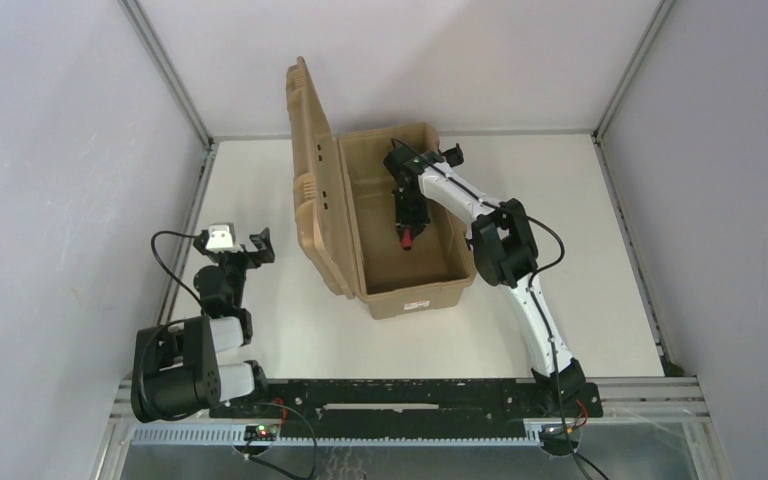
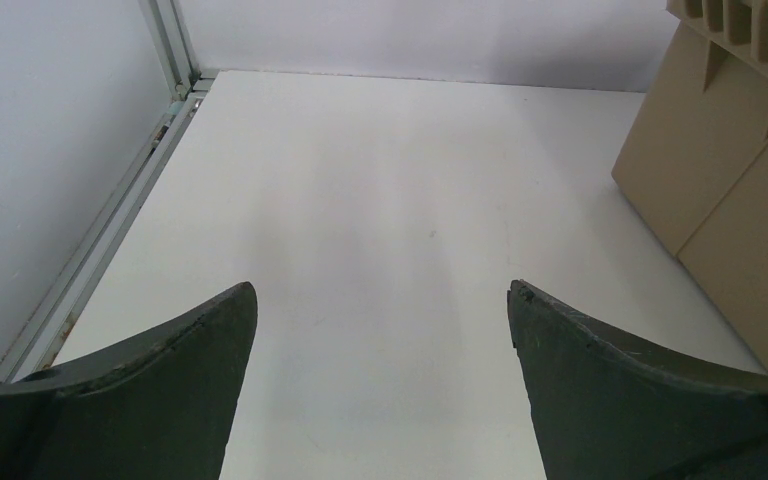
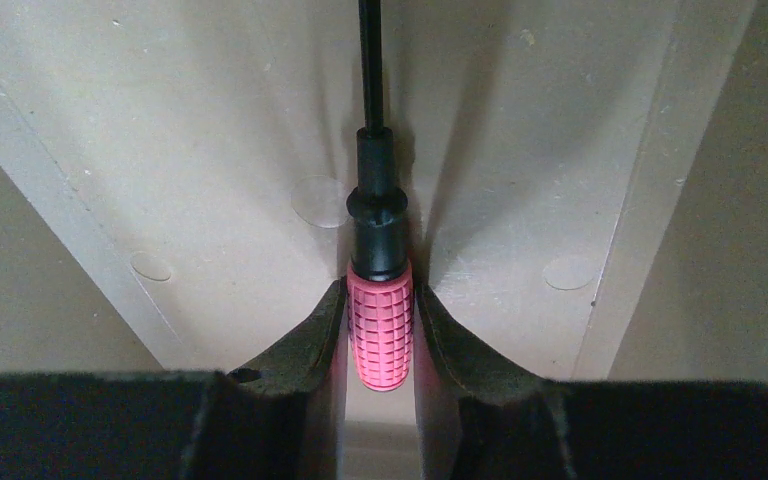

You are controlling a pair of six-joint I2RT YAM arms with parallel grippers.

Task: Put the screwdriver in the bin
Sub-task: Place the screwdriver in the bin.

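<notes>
Pinched by its pink handle in the right gripper [image 3: 380, 300], the screwdriver [image 3: 379, 260] sits inside the open bin [image 1: 415, 298], black shaft pointing ahead; the left gripper [image 2: 380, 300] hovers spread wide over the table [image 2: 360, 170] nearby.

White tabletop [image 1: 290, 330], pale grey walls [image 1: 50, 150], aluminium corner posts [image 1: 165, 70], even light
</notes>
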